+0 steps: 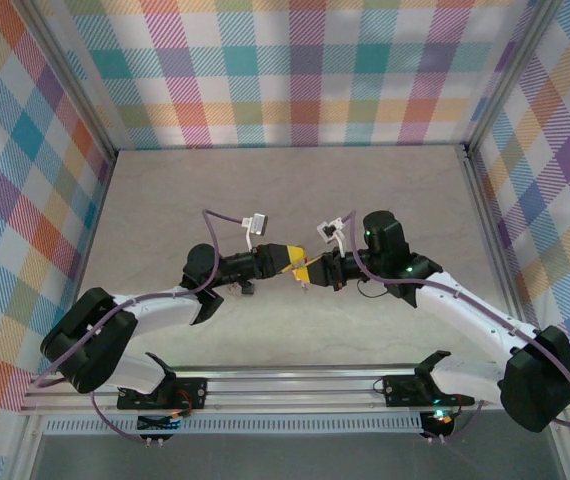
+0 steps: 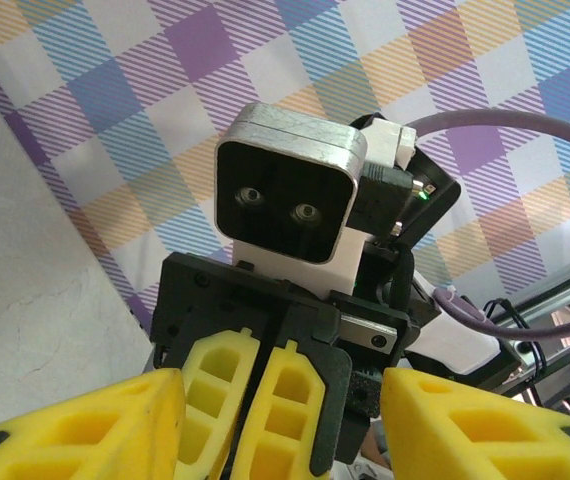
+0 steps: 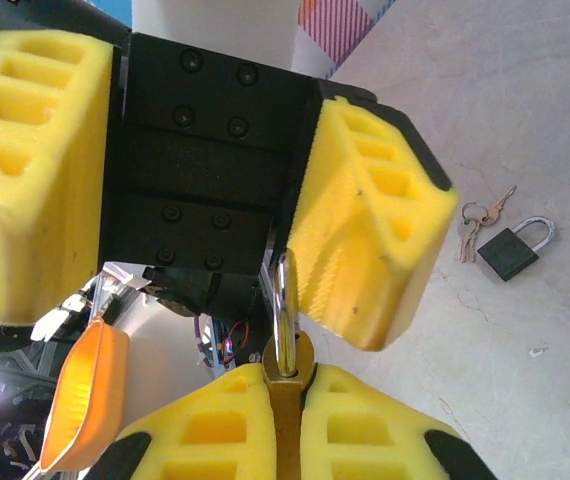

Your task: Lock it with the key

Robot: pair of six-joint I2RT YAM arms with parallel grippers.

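The right tool [image 3: 285, 440] is closed together on a brass padlock [image 3: 285, 395], with one yellow pad on each flat side of the body; the padlock is held up in the air over the bench [image 3: 525, 100], at the middle where the two arms meet. Its long axis goes along the fingers of the right tool; the steel shackle [image 3: 283, 295] comes out past the fingertips and points toward the left tool [image 2: 280, 390]. From above, this axis lies almost level and runs left to right, with the shackle end on the left side; the padlock itself is too small to read there.

The left tool faces the right one; its two yellow pads stand wide apart, one on each side of the closed right fingers, and nothing is clamped between them. The shackle is just beside one of these pads [image 3: 365, 220]; if it touches, I cannot tell.

On the bench, well apart from the tools, lies a black padlock [image 3: 508, 250], flat, with its shackle pointing away from the keys [image 3: 475, 225]; the keys are on a ring just beside its body. An orange piece [image 3: 85, 390] shows low beside the right fingers; what it is I cannot tell.
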